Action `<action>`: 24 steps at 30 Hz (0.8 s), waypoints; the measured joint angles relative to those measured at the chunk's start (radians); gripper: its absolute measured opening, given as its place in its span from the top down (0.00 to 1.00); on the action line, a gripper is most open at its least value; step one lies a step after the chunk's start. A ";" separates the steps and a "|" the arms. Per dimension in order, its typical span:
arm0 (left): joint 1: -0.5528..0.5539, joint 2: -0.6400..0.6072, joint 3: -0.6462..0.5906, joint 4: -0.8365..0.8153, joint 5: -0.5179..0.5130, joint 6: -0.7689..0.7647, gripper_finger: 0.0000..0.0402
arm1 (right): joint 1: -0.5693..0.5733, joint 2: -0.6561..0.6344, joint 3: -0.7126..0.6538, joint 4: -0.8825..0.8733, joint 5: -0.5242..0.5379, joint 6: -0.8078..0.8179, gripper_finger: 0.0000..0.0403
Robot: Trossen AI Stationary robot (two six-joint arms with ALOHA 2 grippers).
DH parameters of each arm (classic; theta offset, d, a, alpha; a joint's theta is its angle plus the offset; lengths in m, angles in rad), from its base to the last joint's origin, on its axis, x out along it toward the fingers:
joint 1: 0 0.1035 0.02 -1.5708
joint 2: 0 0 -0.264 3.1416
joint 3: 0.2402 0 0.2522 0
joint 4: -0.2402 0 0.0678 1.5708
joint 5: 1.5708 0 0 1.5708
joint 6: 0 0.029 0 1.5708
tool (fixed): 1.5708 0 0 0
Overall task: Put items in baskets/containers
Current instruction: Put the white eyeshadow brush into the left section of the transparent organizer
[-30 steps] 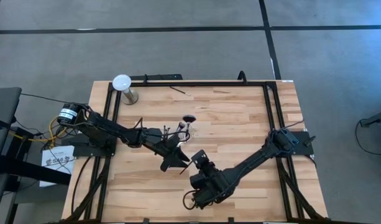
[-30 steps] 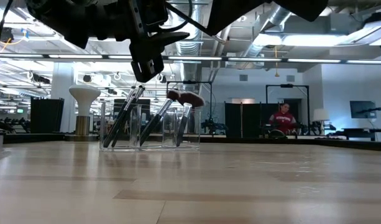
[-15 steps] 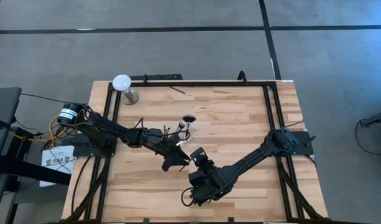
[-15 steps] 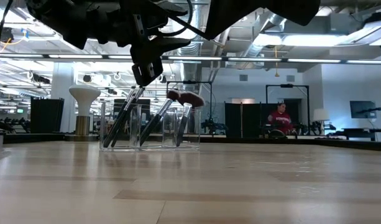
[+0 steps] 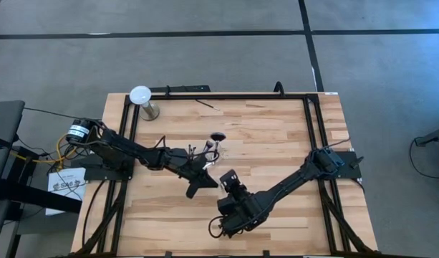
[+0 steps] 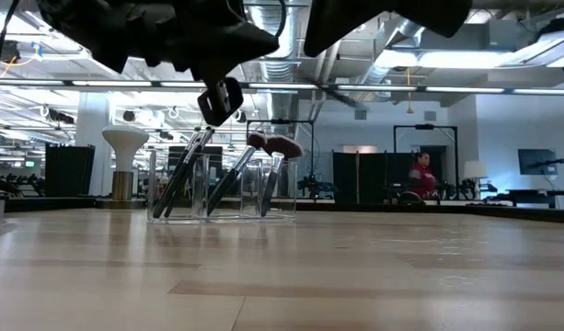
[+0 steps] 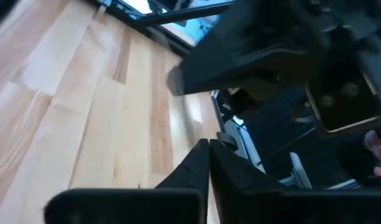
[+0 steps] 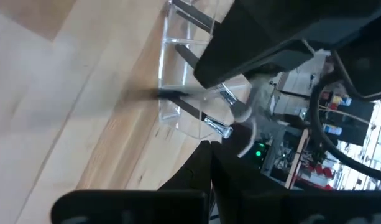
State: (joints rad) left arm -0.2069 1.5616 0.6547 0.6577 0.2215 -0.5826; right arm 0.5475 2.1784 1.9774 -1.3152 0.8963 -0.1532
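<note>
Left gripper (image 6: pixel 220 99) is fully closed, holding a thin brush, hovering just above the makeup brushes (image 6: pixel 228 176) standing in the clear cup (image 6: pixel 223 187) mid-desk. Right gripper (image 5: pixel 228 177), also closed on that brush, sits just nearer, crowding it.

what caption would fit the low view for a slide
Left pincer shut on a thin brush just above a clear cup of leaning makeup brushes, white-domed stand behind it on the wooden table.

Pale smooth wood table (image 5: pixel 276 150); clear glossy plastic cup (image 6: pixel 224 187); white matt-domed stand (image 6: pixel 125 158).
</note>
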 joint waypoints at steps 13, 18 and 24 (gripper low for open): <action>-0.029 0.017 0.000 -0.006 -0.011 0.075 0.99 | 0.009 0.000 0.000 -0.012 -0.084 0.205 1.00; -0.051 0.017 0.000 -0.006 -0.049 0.273 0.98 | 0.009 0.000 -0.003 -0.047 -0.307 0.558 1.00; -0.111 0.017 0.000 0.021 -0.272 0.419 0.98 | 0.050 0.000 -0.095 0.161 -0.544 0.730 1.00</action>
State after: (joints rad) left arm -0.3181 1.5784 0.6548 0.6788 -0.0509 -0.1632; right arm 0.5979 2.1784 1.8820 -1.1538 0.3522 0.5768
